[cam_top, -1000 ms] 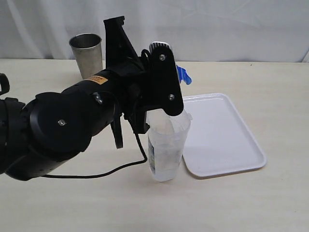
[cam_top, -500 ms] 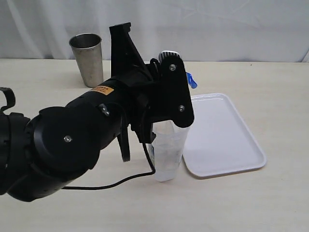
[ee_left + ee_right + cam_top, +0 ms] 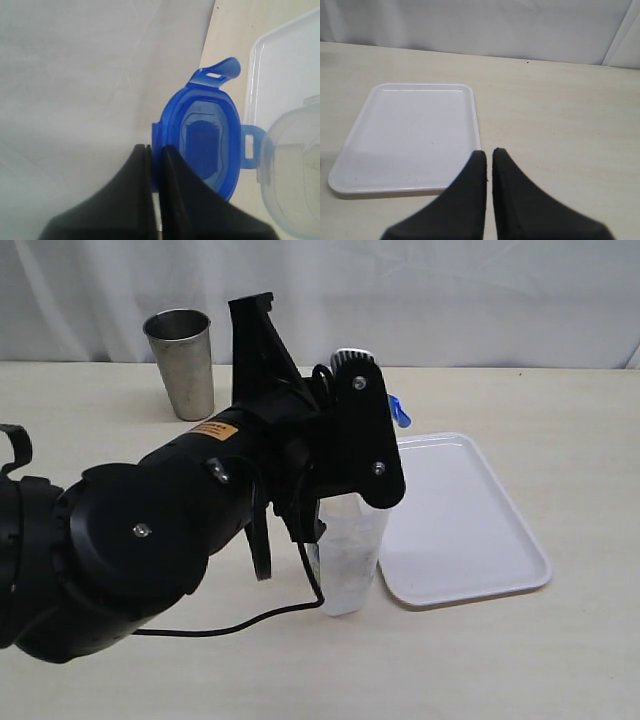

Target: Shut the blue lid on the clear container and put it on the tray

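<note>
left gripper (image 3: 155, 150): pinching the rim of the blue lid (image 3: 205, 150), jaws narrowed onto it.
right gripper (image 3: 489, 159): hanging above the table (image 3: 560, 660), fingers nearly together, carrying nothing.
clear container (image 3: 345, 560): standing upright, long axis vertical, mouth uncovered.
lid's lie: hanging open on its hinge tab (image 3: 252, 147); in the exterior view it is showing at 1 o'clock from the mouth, with the hollow side facing the left wrist camera.
tray (image 3: 470, 530): lying just beside the container at 3 o'clock, long axis running 11 to 5.
coming move: the lid is probably needing to fold toward 7 o'clock onto the mouth; the left arm is nearer.
</note>
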{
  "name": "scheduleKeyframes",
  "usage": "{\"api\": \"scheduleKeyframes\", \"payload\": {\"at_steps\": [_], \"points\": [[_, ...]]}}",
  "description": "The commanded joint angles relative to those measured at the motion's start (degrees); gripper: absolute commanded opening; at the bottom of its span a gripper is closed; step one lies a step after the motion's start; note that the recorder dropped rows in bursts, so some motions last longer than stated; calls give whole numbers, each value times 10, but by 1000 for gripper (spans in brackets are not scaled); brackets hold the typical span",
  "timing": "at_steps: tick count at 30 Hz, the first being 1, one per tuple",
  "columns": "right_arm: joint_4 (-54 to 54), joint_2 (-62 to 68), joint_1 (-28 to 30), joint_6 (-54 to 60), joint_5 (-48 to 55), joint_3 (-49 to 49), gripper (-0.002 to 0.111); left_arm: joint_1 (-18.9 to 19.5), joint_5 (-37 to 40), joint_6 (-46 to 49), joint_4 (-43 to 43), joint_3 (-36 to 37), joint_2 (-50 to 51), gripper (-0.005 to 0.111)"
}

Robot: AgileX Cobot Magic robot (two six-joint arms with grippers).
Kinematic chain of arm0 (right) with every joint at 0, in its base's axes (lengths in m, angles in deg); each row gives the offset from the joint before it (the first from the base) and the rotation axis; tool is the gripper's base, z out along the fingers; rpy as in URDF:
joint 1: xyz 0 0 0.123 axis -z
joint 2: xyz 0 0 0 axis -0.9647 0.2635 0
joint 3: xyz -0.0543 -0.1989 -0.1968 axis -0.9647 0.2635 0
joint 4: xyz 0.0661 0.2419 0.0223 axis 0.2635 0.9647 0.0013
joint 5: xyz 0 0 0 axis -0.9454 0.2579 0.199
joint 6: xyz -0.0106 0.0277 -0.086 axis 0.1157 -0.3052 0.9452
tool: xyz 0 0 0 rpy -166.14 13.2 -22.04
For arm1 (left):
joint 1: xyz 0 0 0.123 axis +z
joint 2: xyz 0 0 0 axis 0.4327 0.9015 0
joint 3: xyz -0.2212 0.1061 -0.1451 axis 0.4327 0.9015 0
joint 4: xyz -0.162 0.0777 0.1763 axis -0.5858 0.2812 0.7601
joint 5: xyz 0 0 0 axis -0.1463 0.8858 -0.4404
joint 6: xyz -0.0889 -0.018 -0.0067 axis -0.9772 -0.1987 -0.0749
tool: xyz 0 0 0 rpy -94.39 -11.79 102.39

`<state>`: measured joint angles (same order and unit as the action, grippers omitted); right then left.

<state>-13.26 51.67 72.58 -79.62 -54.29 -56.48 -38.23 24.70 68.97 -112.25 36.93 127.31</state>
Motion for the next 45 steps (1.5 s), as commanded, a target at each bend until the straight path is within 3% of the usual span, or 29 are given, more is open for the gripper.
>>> {"api": "scheduleKeyframes", "payload": {"at_steps": [1,21,34,45], "points": [[-1,-2,2,2,-1,1,5,-11,-3,16,-3,2,0,0],[-1,-2,2,2,-1,1,5,-29,-30,16,-32,3,0,0],[-1,-2,2,2,-1,1,5,-29,-31,16,-33,48,0,0],[-1,-2,2,2,-1,1,5,-29,12,16,-51,48,0,0]]}}
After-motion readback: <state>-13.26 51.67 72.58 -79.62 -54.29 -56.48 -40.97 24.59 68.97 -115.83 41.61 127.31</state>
